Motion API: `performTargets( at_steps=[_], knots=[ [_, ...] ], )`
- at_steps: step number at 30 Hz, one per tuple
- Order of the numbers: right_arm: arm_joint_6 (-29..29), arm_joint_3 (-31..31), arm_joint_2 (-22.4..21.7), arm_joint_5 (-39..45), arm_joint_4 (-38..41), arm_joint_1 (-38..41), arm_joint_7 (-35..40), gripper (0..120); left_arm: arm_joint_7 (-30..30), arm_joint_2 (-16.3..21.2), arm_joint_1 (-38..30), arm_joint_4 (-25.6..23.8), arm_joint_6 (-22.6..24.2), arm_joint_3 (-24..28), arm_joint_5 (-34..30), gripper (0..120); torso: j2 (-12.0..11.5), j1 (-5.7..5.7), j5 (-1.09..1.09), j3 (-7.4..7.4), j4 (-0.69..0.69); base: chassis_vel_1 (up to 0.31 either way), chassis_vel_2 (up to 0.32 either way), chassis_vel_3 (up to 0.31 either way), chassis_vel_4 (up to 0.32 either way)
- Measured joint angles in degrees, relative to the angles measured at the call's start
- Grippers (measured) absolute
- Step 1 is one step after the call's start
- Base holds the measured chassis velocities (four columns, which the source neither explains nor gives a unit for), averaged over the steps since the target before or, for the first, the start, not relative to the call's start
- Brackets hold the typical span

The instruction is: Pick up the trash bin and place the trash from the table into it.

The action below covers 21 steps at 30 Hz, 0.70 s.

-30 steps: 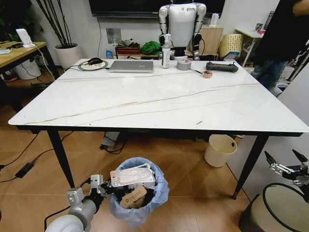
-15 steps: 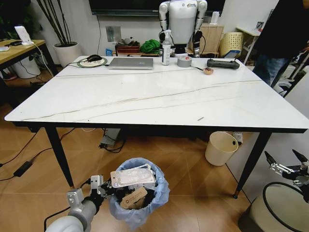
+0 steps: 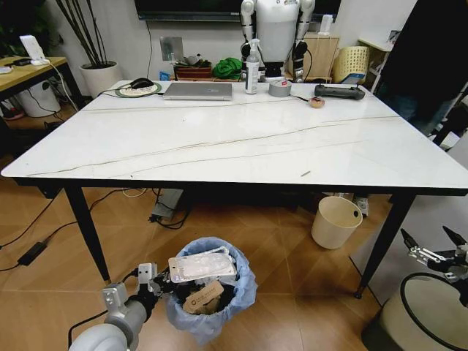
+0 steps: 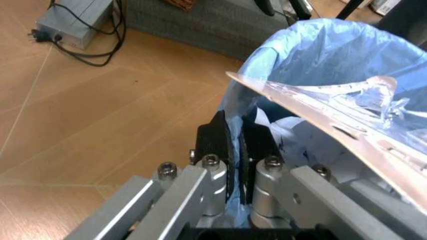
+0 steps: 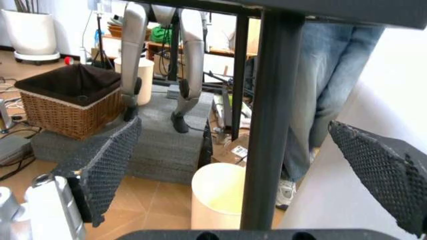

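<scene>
Left wrist view: left claw (image 4: 235, 145) pinched on crinkled blue liner of round trash bin (image 4: 313, 75); right claw (image 3: 433, 244) wide.

The table (image 3: 219, 146) bears a laptop (image 3: 198, 90), spray bottle (image 3: 252, 69), tape roll (image 3: 279, 88) — the floor (image 3: 58, 285) bears the trash bin (image 3: 210, 292).

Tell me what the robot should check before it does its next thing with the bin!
1. Left gripper shut on the trash bin's blue bag rim: ok.
2. Right gripper open and free, low beside the table leg: ok.
3. Bin upright on the floor: ok.
4. Trash inside the bin stays put: not ok, a clear plastic tray sticks up over the rim.
5. Table cleared of trash: not ok, a small scrap lies near the front edge.
6. Grip firm enough to lift: cannot tell.
</scene>
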Motion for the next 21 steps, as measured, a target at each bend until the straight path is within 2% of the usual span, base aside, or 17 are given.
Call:
performTargets(
  at_steps=[21],
  knots=[
    [0.0,0.0,0.0,0.0,0.0,0.0,0.0,100,0.35,-1.16,-0.42,1.34,-0.1,0.8,0.22,0,-5.03,-1.84,0.0,-3.2,0.01,0.0,0.0,0.0,0.0]
  ],
)
